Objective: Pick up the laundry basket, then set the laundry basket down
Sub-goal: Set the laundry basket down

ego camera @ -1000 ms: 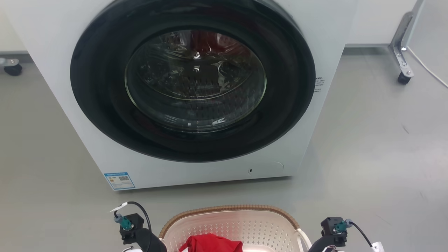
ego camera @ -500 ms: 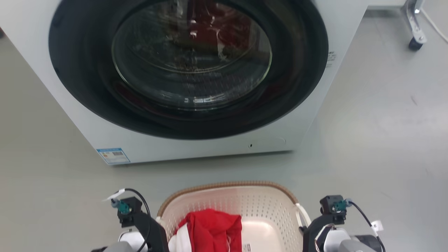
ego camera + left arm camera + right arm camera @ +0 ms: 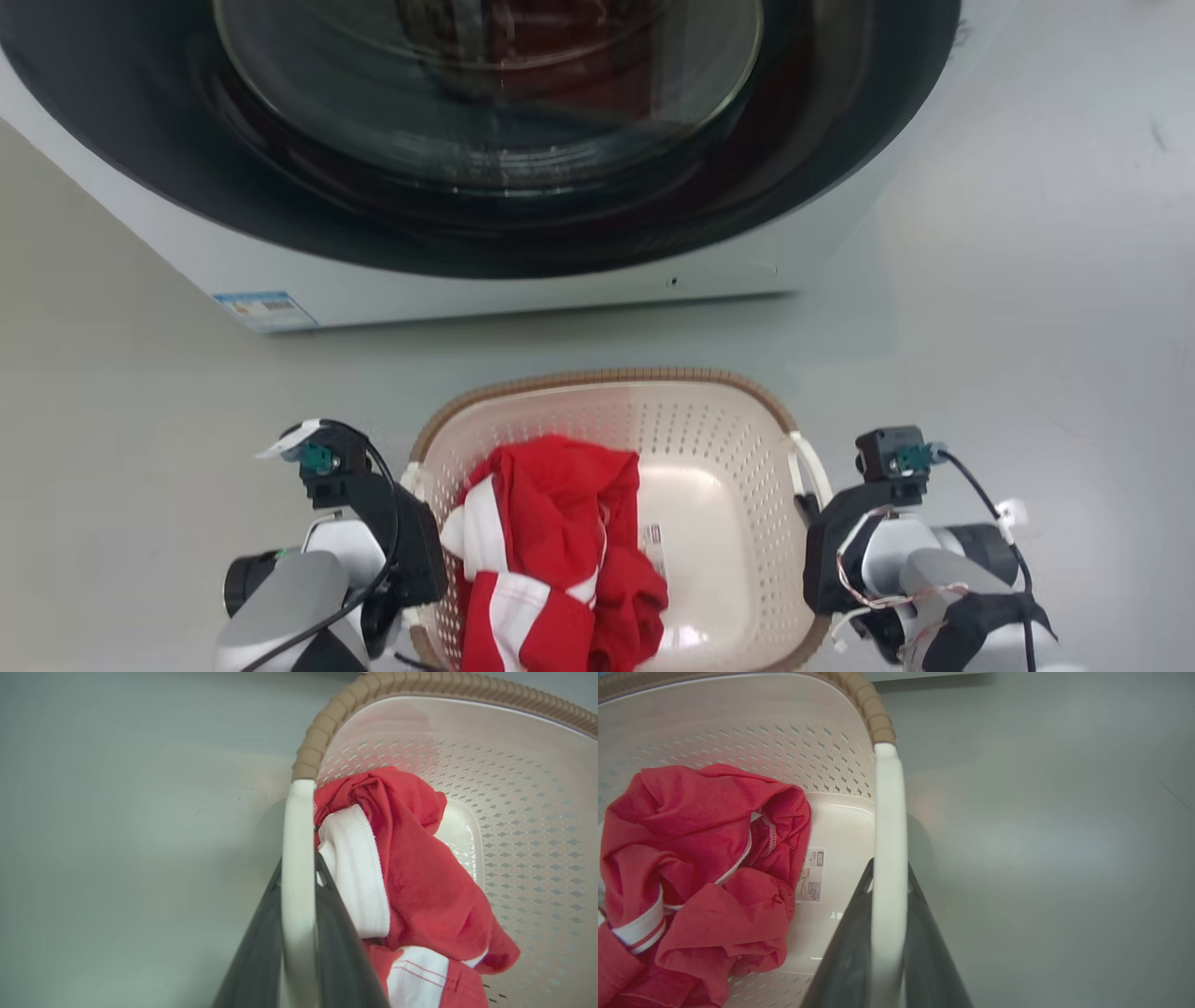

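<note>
The laundry basket (image 3: 607, 377), cream-white and perforated with a brown woven-look rim, sits low in the head view in front of the washing machine. A red and white garment (image 3: 551, 551) lies in its left half. My left gripper (image 3: 411, 537) is shut on the basket's left white handle (image 3: 296, 821), its dark fingers (image 3: 261, 947) pressed on both sides of it. At the other side my right gripper (image 3: 822, 541) is shut on the right handle (image 3: 888, 802), fingers (image 3: 924, 952) clamped around it. Whether the basket rests on the floor I cannot tell.
A white front-loading washing machine (image 3: 523, 289) with a dark round glass door (image 3: 485, 112) stands just beyond the basket. Grey floor (image 3: 1008, 327) spreads to the left and right of the basket. A label (image 3: 811, 875) is stuck on the basket's bottom.
The head camera has tilted down, so the washing machine has slid up the picture and more of the basket and both arms show. Both grippers stay beside the basket's handles.
</note>
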Robot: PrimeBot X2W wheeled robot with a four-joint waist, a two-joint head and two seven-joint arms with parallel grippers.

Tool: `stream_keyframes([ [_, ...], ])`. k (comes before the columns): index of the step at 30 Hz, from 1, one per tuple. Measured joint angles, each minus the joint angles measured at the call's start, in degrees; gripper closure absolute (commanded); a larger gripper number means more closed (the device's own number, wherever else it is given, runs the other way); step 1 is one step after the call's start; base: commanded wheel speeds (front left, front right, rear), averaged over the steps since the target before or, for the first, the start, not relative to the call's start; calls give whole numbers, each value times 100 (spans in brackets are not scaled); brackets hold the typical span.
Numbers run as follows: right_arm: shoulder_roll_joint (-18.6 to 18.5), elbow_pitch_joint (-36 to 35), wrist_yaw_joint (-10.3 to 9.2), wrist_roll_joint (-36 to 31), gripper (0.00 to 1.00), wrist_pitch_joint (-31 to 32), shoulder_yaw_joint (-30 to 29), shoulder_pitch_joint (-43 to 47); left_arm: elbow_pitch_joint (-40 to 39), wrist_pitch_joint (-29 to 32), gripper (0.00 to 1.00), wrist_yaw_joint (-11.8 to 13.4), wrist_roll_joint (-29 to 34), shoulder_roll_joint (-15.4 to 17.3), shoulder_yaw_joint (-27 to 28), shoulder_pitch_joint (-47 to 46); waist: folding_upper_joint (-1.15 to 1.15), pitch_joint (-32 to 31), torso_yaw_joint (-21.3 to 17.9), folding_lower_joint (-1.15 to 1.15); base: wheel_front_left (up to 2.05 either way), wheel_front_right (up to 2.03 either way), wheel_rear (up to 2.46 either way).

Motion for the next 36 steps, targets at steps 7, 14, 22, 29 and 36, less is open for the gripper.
stream_keyframes([
  [7, -26, -4, -10, -83, 100, -215, 19, -389, -79, -221, 100, 16, 56, 47, -13, -351, 0, 588, 17, 0, 0, 0, 0],
  [14, -63, 5, -57, -143, 100, -442, 29, -634, -116, -495, 100, 65, 199, 35, -33, -597, 0, 1132, 44, 0, 0, 0, 0],
  [22, -65, 56, -109, -237, 100, -654, 56, -834, -113, -808, 100, 67, 253, 25, -48, -744, 0, 1611, 103, 0, 0, 0, 0],
  [29, -71, 99, -190, -343, 100, -888, 99, -989, -105, -1099, 100, 74, 312, 25, -65, -890, 0, 1887, 161, 0, 0, 0, 0],
  [36, -81, 156, -309, -393, 100, -1132, 109, -1138, -98, -1379, 100, 97, 328, 12, -69, -1030, 0, 2090, 192, 0, 0, 0, 0],
])
